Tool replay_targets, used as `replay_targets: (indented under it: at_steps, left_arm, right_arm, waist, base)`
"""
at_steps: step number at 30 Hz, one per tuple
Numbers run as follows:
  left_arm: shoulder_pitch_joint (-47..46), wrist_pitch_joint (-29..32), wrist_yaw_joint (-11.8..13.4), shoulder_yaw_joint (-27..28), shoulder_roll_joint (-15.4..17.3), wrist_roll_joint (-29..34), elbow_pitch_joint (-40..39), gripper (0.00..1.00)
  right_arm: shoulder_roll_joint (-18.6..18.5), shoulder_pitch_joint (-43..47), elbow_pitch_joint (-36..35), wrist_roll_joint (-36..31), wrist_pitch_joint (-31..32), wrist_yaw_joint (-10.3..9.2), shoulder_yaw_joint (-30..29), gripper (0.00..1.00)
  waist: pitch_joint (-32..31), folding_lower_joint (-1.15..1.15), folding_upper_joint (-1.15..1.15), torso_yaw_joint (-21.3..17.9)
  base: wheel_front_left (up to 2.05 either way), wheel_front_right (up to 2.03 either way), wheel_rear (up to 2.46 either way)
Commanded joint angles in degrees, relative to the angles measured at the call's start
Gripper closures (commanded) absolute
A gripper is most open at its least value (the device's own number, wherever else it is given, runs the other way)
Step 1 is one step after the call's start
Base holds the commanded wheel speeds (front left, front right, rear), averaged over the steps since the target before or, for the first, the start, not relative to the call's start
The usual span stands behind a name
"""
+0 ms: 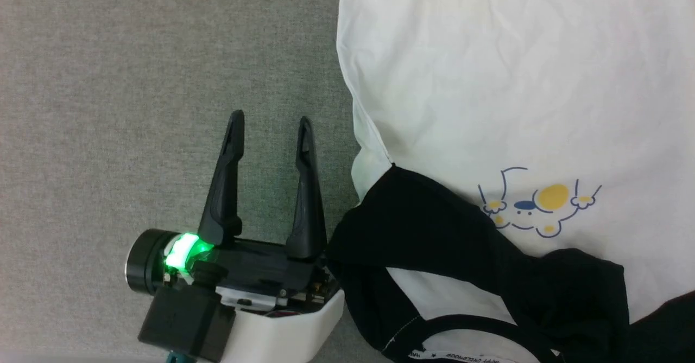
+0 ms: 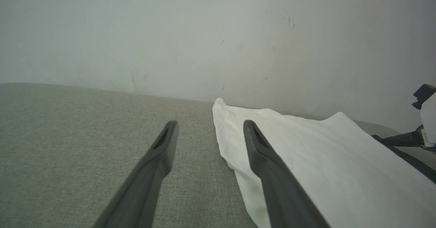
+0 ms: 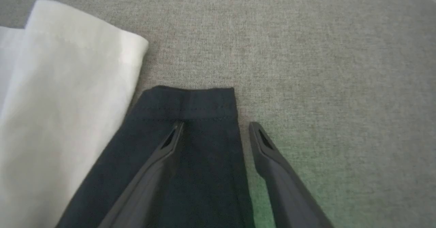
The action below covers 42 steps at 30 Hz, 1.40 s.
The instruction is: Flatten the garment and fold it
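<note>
The garment point(image 1: 488, 81) lies spread on the grey cloth surface point(image 1: 136, 81) before my robot, its white body lightly creased and the collar point(image 1: 467, 325) end nearest the head camera; the yellow-and-blue cartoon print point(image 1: 537, 205) sits on the chest, and a crumpled black sleeve point(image 1: 434, 222) bunches across the near part. On the right wrist camera a flat black sleeve point(image 3: 190, 153) runs beside a white fold point(image 3: 61, 102), its cuff point(image 3: 190, 102) squared off on the grey cloth; the right gripper point(image 3: 216, 124) hangs over it with jaws wide apart, one finger above the sleeve and the other above bare cloth just past the sleeve's edge (whether either touches, I cannot tell). The left gripper point(image 1: 271, 118) sits just beside the garment's left edge over bare surface, jaws apart and holding nothing, a green light point(image 1: 187, 249) glowing at its wrist; its own camera shows one finger crossing the white hem edge point(image 2: 238, 153), with a pale wall point(image 2: 170, 33) behind.
</note>
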Motion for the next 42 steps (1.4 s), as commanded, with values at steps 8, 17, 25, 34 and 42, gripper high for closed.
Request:
replay_targets:
  at_steps: [8,17,25,34,42]
  left_arm:
    - [-1.5,-0.3,0.5,0.0,-0.3,0.3,1.4,0.0]
    - [0.8,-0.3,-0.7,3.0,0.4,-2.5,3.6,0.0]
    - [6.6,-0.3,-1.5,6.4,2.4,-5.9,3.9,0.0]
    - [12.1,0.4,-1.3,9.3,4.7,-8.6,2.4,0.0]
    - [14.1,0.9,-1.4,9.9,5.4,-9.9,2.1,0.0]
  right_arm:
    - [0.0,-0.1,0.2,1.0,-0.9,-0.05,1.6,1.0]
    - [1.0,2.6,0.5,1.0,-10.3,-0.05,-0.9,1.0]
    - [-2.0,11.7,1.9,1.9,-13.3,-0.05,-8.7,1.0]
    - [-4.3,25.3,3.3,2.1,-15.5,-0.05,-21.0,1.0]
    - [-2.3,32.5,-0.8,0.9,-14.6,-0.05,-27.4,1.0]
  waist:
    - [-1.1,0.0,0.01,-1.1]
    - [-12.9,0.0,0.01,-3.6]
    - [-23.6,0.0,0.01,-5.3]
    - [-29.9,0.0,0.01,-7.3]
    - [-33.0,0.0,0.01,-8.0]
  base:
    - [0.0,0.0,0.0]
    - [0.0,0.0,0.0]
    - [0.0,0.0,0.0]
    - [0.0,0.0,0.0]
    - [0.0,0.0,0.0]
